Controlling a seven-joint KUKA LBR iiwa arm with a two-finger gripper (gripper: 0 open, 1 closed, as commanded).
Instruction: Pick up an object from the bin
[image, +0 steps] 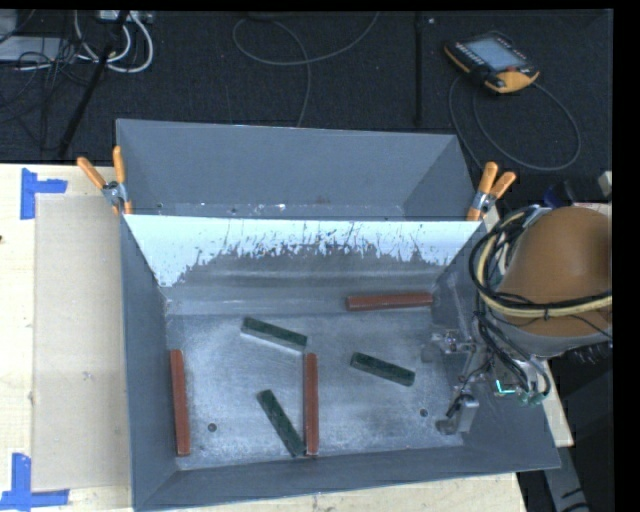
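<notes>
Grey metal bin (300, 180) holds scattered bars: claw (455, 412), opening not discernible, sits by the right wall, with the nearest dark green bar (382, 369) up-left, its long axis pointing roughly clawward.

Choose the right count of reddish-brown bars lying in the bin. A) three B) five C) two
A: three show, the back bar lying near the far wall, the left bar along the left wall, and the middle bar on the floor's centre.
</notes>
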